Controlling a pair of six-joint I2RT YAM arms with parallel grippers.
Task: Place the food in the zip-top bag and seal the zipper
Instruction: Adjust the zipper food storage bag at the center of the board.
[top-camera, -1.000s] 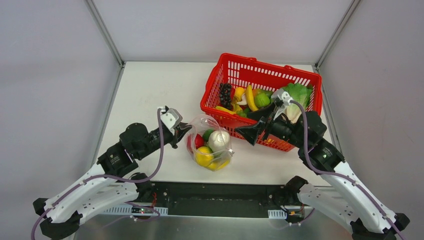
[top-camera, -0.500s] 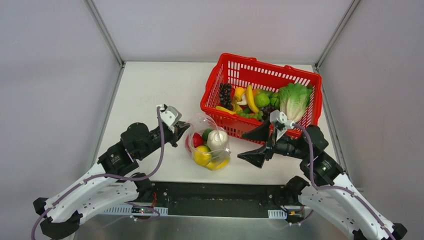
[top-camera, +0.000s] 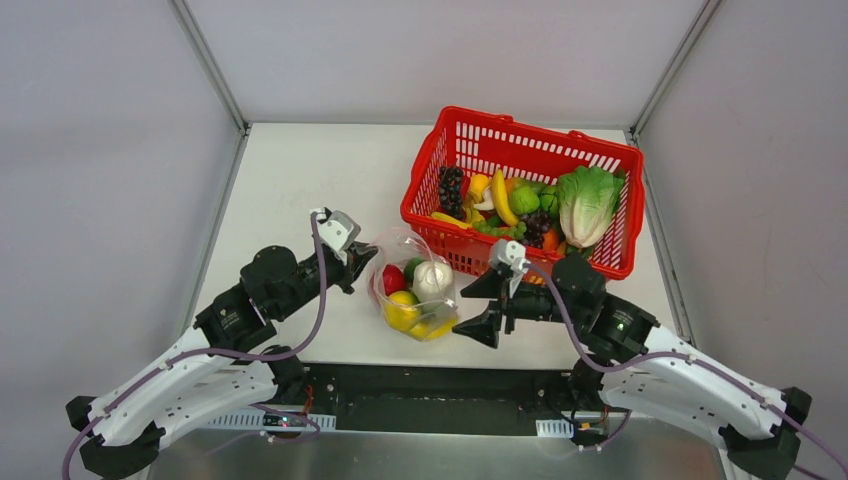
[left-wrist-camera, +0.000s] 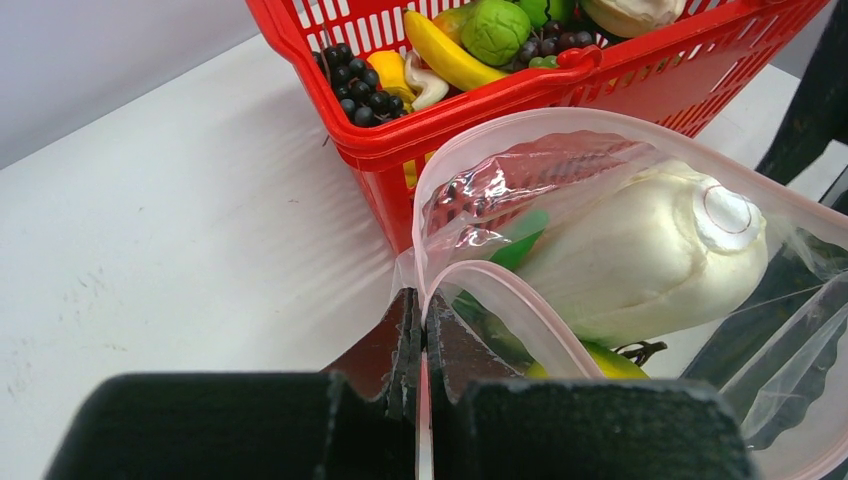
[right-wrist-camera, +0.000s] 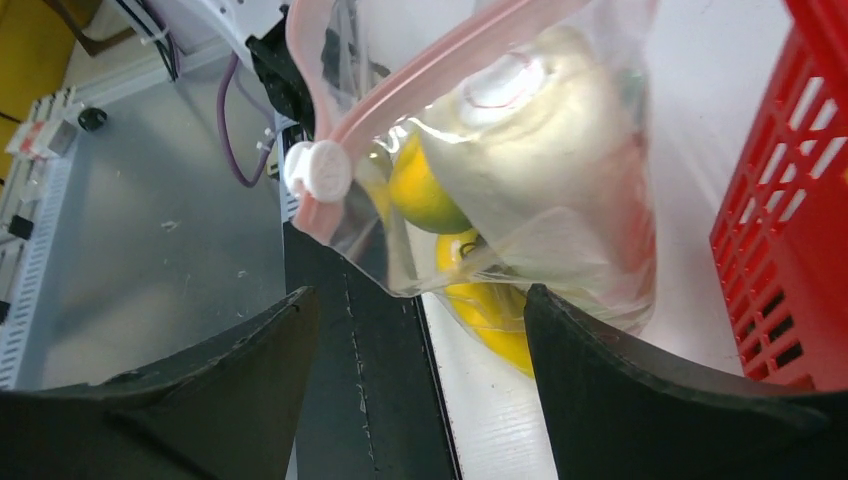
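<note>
Loading looks done to me: the zip-top bag (top-camera: 420, 292) holds a white oval piece (left-wrist-camera: 640, 255), a red fruit (top-camera: 393, 280) and yellow pieces (right-wrist-camera: 420, 190), with other toys lying in the red basket (top-camera: 540, 128) beyond it. What's left is the seal.

My left gripper (left-wrist-camera: 421, 345) has its fingers pressed together on the bag's rim, and the bag bulges just ahead of it. My right gripper (top-camera: 470, 310) is spread wide with nothing in it, the bag directly in front, just off its tips.

The left wrist view shows the mouth gaping, the zipper (left-wrist-camera: 500, 285) looping open. Only the right wrist view shows 1 white slider (right-wrist-camera: 318, 170) on that strip, ahead of and above its 2 fingers.
</note>
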